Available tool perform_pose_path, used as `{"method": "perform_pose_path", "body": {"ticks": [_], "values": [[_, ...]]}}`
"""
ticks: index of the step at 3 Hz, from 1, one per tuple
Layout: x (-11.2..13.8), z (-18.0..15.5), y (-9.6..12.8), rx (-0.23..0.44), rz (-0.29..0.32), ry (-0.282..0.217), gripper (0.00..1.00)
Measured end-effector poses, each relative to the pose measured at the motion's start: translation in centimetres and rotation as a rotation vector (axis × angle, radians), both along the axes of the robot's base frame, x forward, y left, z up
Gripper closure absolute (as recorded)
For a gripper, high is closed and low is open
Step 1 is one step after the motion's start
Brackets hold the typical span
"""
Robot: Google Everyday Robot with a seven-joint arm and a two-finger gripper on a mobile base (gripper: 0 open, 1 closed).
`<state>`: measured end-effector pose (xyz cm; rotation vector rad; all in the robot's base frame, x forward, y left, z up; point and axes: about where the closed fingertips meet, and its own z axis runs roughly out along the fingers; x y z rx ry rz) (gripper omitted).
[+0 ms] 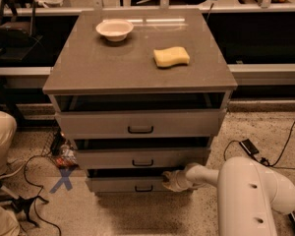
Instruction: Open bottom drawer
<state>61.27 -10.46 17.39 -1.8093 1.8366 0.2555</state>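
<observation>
The bottom drawer (123, 185) is the lowest of three grey fronts in the cabinet, with a small black bar handle (143, 188) at its centre. A dark gap shows above its front. My gripper (171, 180) reaches in from the right on a white arm (250, 195) and sits at the right end of this drawer front, beside the handle. The top drawer (140, 123) and middle drawer (137, 157) also stand out slightly from the cabinet.
On the cabinet top (88, 68) rest a white bowl (114, 29) and a yellow sponge (171, 56). Cables (34, 200) and a blue X mark (62, 180) lie on the floor at left. A black device (249, 147) with cords lies at right.
</observation>
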Motion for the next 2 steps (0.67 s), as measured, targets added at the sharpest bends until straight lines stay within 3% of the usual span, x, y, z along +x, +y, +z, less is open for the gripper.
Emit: {"method": "perform_pose_path", "body": {"ticks": [1, 2], "values": [[0.0, 0.65, 0.0, 0.0, 0.0, 0.0, 1.0], [0.0, 0.82, 0.0, 0.0, 0.0, 0.0, 1.0]]}}
